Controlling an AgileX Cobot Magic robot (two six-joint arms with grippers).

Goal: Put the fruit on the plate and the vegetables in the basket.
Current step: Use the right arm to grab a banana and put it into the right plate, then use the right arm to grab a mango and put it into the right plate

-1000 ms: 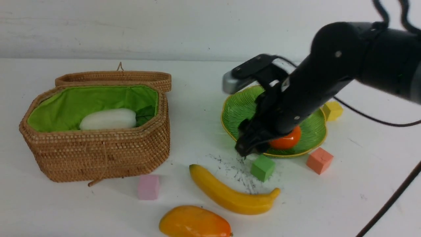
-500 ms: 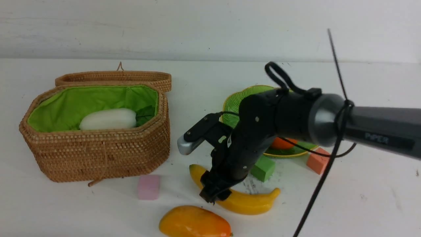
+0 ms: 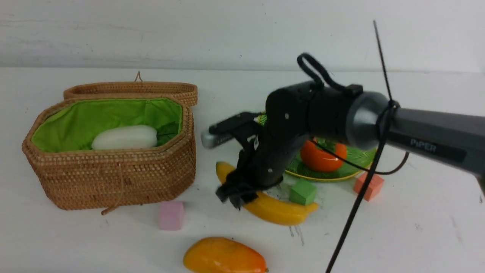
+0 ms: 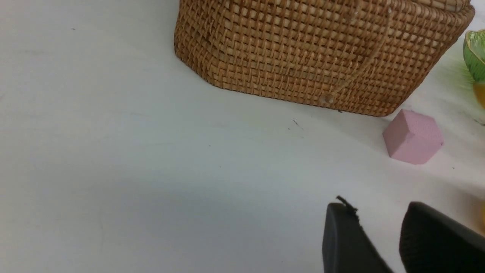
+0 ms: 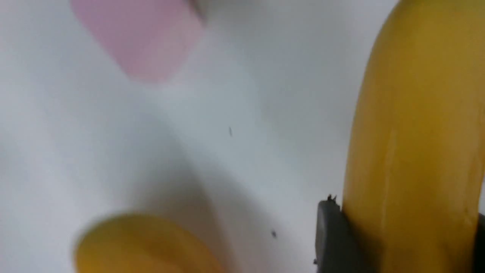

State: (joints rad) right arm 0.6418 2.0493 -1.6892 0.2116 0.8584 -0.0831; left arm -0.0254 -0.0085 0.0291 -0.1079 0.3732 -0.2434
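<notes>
The white table (image 3: 416,227) carries the open basket (image 3: 113,178) on the left, a radish (image 3: 125,137) lying inside it. The plate (image 3: 360,157) sits to the right and holds the persimmon (image 3: 320,157). The banana (image 3: 276,210) lies just in front of the plate, with the right claw (image 3: 237,193) closed around its left part. The mango (image 3: 223,259) lies nearest the camera. A pink cube (image 3: 171,215) is beside the basket, and a green cube (image 3: 302,192) and an orange cube (image 3: 369,186) are by the plate. The left claw (image 4: 379,220) hangs over bare table, narrow and holding nothing
</notes>
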